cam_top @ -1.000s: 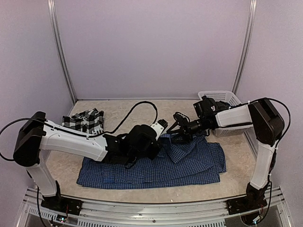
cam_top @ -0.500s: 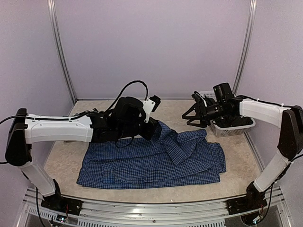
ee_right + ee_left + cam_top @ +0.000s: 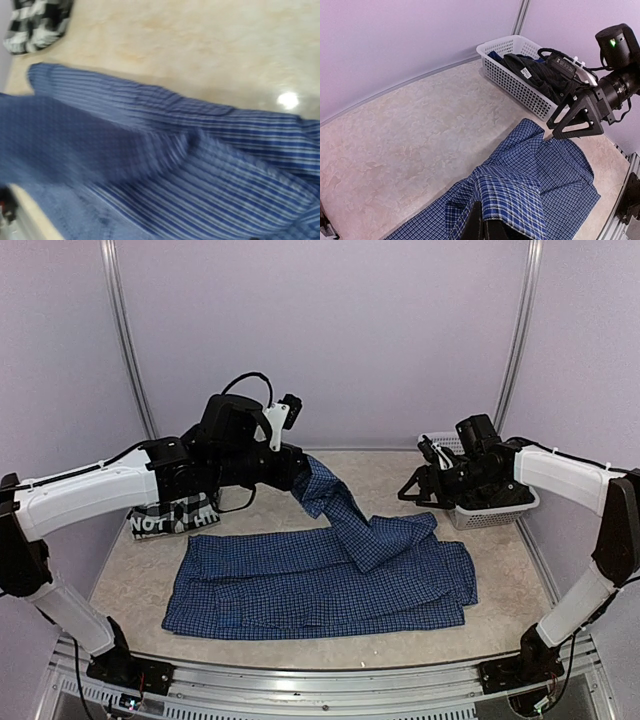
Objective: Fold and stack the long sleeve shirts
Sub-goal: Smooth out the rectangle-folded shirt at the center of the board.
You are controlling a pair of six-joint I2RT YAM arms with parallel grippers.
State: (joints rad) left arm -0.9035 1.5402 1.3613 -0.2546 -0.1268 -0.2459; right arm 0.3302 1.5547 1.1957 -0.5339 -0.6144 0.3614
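The blue checked shirt [image 3: 320,585] lies spread across the front of the table. My left gripper [image 3: 298,468] is shut on one end of it and holds that part up in the air at the back left, the cloth hanging down to the rest. In the left wrist view the cloth [image 3: 535,200] drapes over my shut fingers [image 3: 479,227]. The black-and-white plaid shirt [image 3: 168,517] with white letters lies folded at the left, partly behind my left arm. My right gripper [image 3: 416,496] is open and empty, above the table beside the basket; it also shows in the left wrist view [image 3: 572,124].
A white plastic basket [image 3: 487,512] with dark clothes stands at the back right, under my right arm; it also shows in the left wrist view [image 3: 517,85]. The right wrist view is blurred and shows the blue shirt [image 3: 190,175] and the plaid shirt [image 3: 35,22]. Walls close the back and sides.
My left gripper has risen and moved back and left, lifting the blue cloth off the table. My right gripper has drawn back toward the basket.
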